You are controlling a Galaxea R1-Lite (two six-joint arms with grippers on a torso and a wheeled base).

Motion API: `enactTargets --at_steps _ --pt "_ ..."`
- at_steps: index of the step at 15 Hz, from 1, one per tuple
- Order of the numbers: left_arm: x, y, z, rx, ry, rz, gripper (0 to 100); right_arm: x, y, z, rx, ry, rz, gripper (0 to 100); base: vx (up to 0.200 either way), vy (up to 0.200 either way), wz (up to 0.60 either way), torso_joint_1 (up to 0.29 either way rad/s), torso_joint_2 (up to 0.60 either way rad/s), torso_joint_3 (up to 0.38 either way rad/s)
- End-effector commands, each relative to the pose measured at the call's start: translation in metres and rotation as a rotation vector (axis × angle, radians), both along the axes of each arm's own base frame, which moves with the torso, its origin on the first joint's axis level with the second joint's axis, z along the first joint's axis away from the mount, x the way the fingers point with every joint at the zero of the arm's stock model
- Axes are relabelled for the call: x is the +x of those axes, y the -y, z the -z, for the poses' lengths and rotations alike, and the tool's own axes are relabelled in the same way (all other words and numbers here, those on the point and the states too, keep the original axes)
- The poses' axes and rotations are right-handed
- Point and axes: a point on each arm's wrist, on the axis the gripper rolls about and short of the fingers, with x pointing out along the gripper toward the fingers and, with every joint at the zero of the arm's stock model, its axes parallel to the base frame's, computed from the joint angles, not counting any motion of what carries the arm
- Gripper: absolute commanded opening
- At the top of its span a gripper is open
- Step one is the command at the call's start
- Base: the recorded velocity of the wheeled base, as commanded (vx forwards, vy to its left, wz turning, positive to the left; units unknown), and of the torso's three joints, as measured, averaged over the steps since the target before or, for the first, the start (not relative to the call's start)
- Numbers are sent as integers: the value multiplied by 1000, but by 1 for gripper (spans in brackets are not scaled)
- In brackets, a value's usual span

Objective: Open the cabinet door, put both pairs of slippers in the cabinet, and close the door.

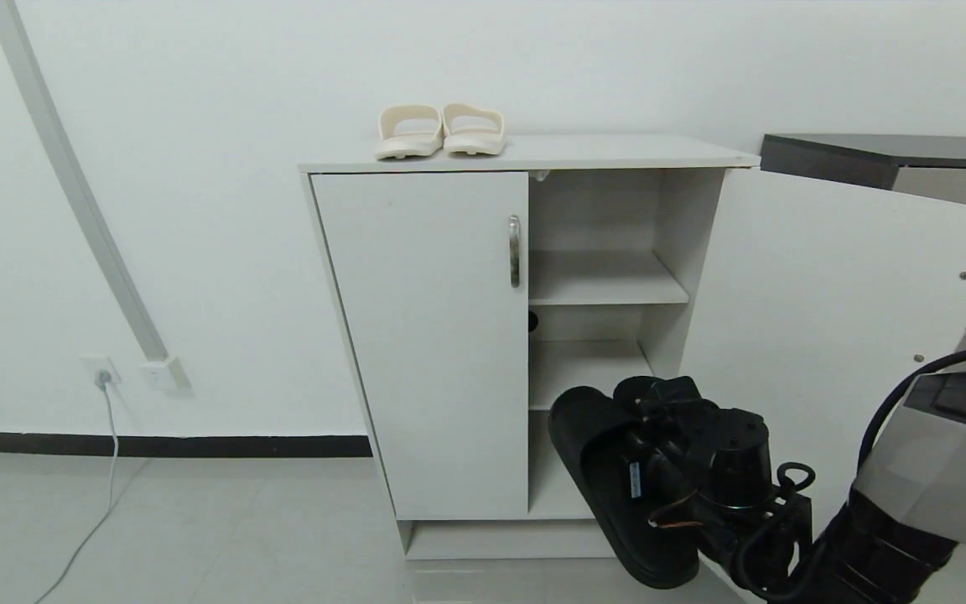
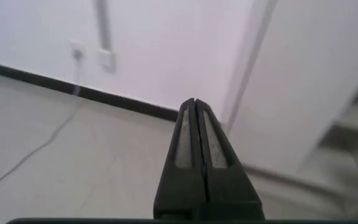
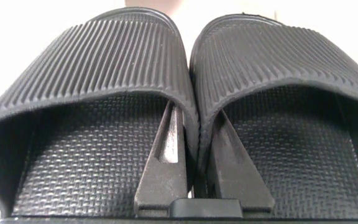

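Head view: a white cabinet (image 1: pixel 533 153) stands against a white wall, with its right door (image 1: pixel 827 319) swung wide open and its left door (image 1: pixel 420 335) shut. Inside the open half you can see an upper shelf (image 1: pixel 605 281), a middle shelf (image 1: pixel 584 369) and the cabinet floor. A pair of cream slippers (image 1: pixel 441 132) sits side by side on the cabinet top, above the left door. Your right gripper (image 1: pixel 659 453) holds a pair of black slippers (image 1: pixel 617 478) low in front of the open half, before the lowest compartment. They hang tilted and are not yet inside.

Right wrist view: the right gripper (image 3: pixel 194 124) has one finger inside each of the black slippers (image 3: pixel 123 81). The fingers are clamped on the two inner strap edges, pinching the pair together as one bundle.

Left wrist view: your left gripper (image 2: pixel 194 109) is pressed shut on nothing, with floor tiles, wall and the cabinet side beyond it.

The slippers look like light, bendy moulded rubber or foam. The ribbed straps and textured footbeds should resist slipping. The soles hang free, though, and may swing or splay, so expect them to brush a shelf edge on the way in. For the cream pair, the same hold looks best: pinch the two neighbouring strap edges together.
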Motion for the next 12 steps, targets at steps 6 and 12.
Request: enactTargets --at_steps 6,12 --pt "-4 10 47 0 90 334 0 -7 -10 -1 16 18 -37 0 0 0 0 0 0 0" --pt "-4 10 47 -13 98 333 0 -2 -19 -2 28 36 -32 0 0 0 0 0 0 0"
